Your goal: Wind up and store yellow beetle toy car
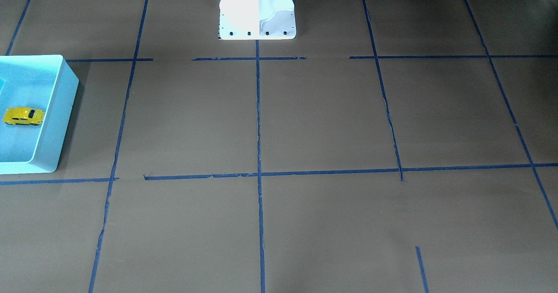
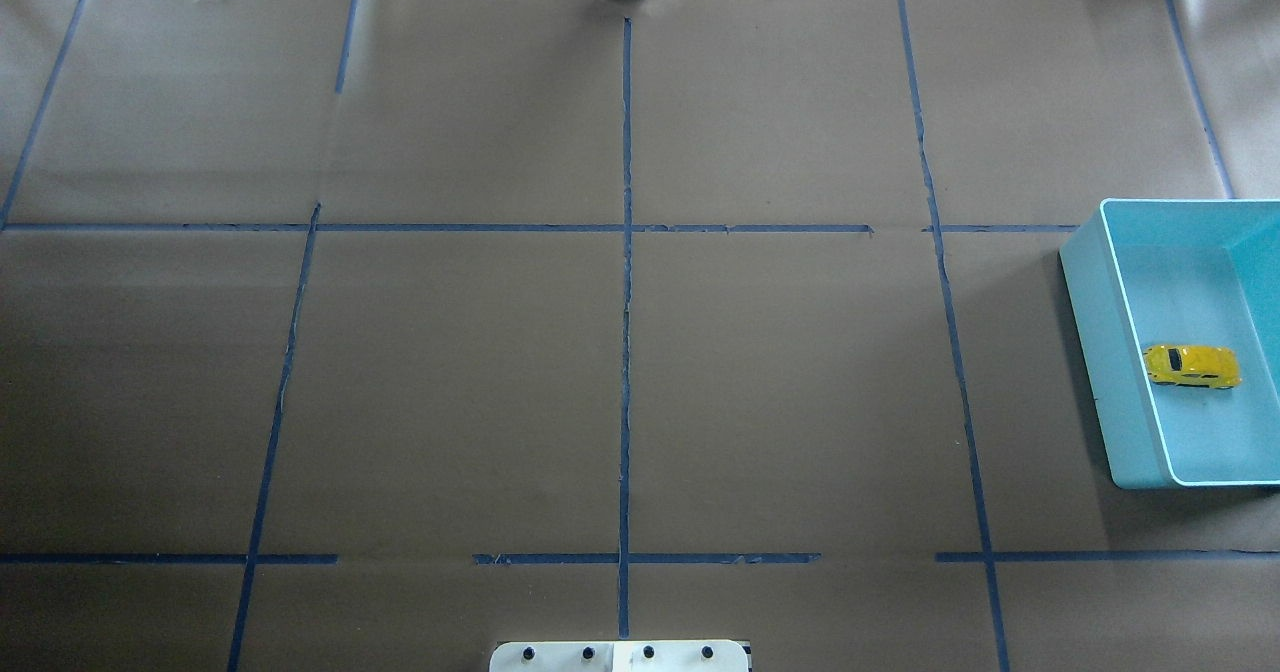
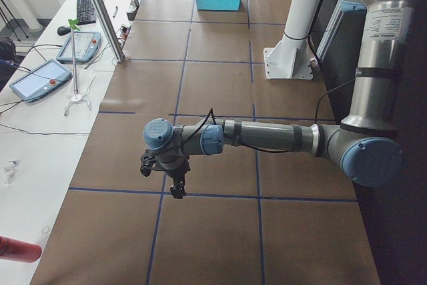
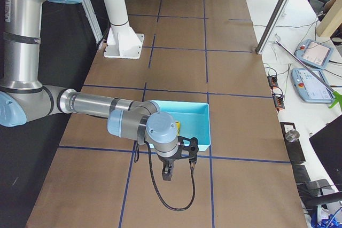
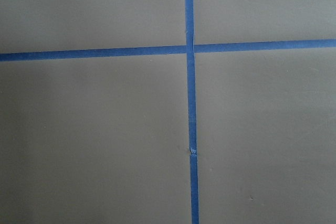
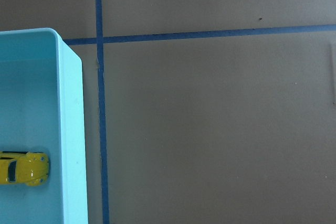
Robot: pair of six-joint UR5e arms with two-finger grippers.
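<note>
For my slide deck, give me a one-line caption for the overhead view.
Yellow beetle toy car sitting inside the light blue bin at the right edge of the tape-gridded table.

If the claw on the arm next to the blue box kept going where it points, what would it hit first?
The right gripper points downward, so probably the brown table, just beside the light blue bin, not the yellow beetle toy car inside; depth is unclear.

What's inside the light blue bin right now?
The yellow beetle toy car sits on the floor of the light blue bin, close to one wall. Nothing else shows, but part of the bin runs off frame.
</note>
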